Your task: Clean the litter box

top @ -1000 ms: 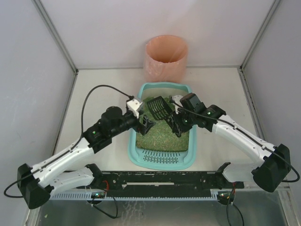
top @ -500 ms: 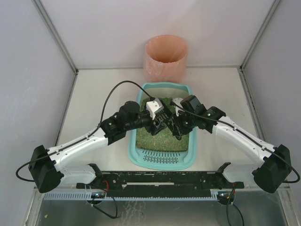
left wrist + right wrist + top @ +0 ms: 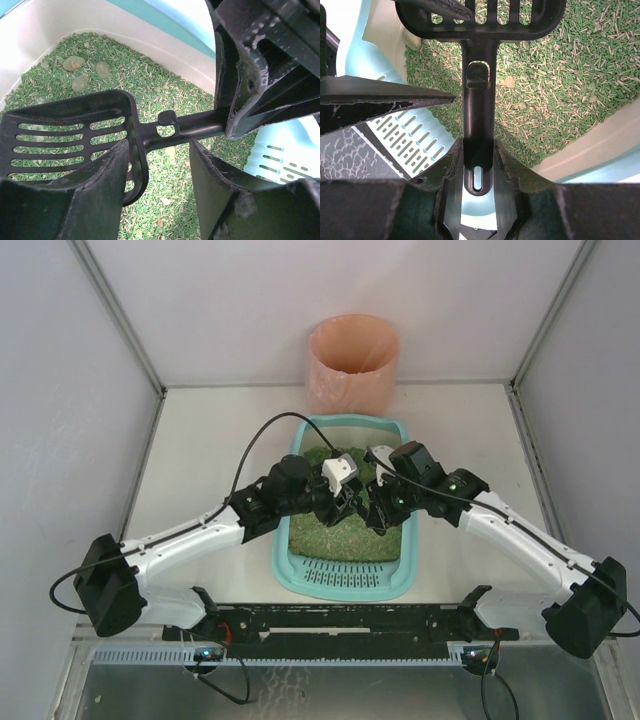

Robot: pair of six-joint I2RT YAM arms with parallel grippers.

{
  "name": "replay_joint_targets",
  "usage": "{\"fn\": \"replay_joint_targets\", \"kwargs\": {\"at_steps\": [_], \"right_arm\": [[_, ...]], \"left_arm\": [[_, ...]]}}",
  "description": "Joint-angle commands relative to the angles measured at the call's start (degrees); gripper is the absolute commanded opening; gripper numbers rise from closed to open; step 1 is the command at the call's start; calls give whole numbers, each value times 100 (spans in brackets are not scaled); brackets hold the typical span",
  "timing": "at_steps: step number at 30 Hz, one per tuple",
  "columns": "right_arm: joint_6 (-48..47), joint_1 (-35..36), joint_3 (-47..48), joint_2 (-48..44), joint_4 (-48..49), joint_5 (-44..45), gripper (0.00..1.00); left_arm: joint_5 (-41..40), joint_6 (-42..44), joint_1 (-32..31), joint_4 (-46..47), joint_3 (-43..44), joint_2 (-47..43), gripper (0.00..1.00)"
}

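Observation:
The teal litter box (image 3: 283, 558) holds green granules (image 3: 165, 85) and has a slotted grate (image 3: 345, 575) at its near end. A black slotted scoop (image 3: 70, 130) hangs over the granules. My right gripper (image 3: 479, 150) is shut on the scoop's handle (image 3: 479, 95). My left gripper (image 3: 157, 150) is open, with one finger (image 3: 80, 200) at the scoop's head and the other beside the neck, not clamped. In the top view my left gripper (image 3: 345, 502) and my right gripper (image 3: 378, 508) meet over the box and hide most of the scoop.
A round pink-orange bin (image 3: 353, 362) stands behind the box at the back wall. Pale clumps (image 3: 75, 64) lie in the granules near a far corner. Grey walls close the table on three sides.
My left arm has swung right from the box's left rim to the scoop, and its jaws have narrowed around the neck. The right gripper has kept its hold and barely shifted.

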Motion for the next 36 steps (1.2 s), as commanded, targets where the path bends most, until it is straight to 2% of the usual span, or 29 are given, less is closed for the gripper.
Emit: {"fn": "replay_joint_targets", "kwargs": {"at_steps": [1, 10, 26, 31, 36], "right_arm": [[61, -22, 36, -234, 279, 138, 0], [-65, -53, 36, -403, 109, 517, 0], [-370, 17, 38, -620, 94, 277, 0], [-489, 115, 36, -654, 52, 340, 0], [-479, 127, 36, -732, 93, 457, 0]], "left_arm": [[-13, 114, -52, 84, 292, 10, 55], [-244, 163, -61, 76, 48, -166, 57], [-476, 165, -56, 105, 18, -112, 51], [-644, 181, -52, 18, 82, -64, 42], [-645, 164, -52, -51, 154, 18, 25]]}}
